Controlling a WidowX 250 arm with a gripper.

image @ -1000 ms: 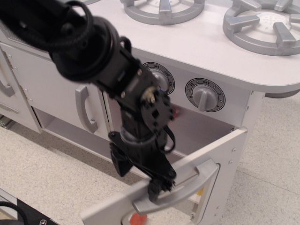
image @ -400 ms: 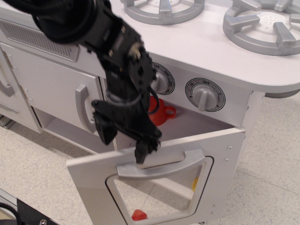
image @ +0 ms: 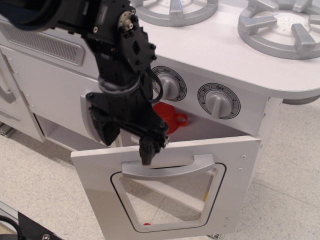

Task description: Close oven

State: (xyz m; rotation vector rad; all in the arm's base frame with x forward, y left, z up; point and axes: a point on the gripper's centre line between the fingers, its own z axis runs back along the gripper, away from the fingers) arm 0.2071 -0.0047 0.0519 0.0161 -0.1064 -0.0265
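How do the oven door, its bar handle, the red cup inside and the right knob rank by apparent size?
1. oven door
2. bar handle
3. and 4. right knob and red cup: alike; the cup is partly hidden.

- The oven (image: pixel 200 135) is sitting under the white stovetop, below two round grey dials.
- Its white door (image: pixel 95 180) is standing partly open, hinged at the right and swung outward at the left.
- A gap is showing between the door's top edge and the oven front.
- A clear window with rounded corners (image: pixel 167 200) is filling most of the door.
- A grey horizontal bar handle (image: pixel 185 167) is running across the door just above the window.
- A red object (image: pixel 167 117) is showing inside the oven through the gap.
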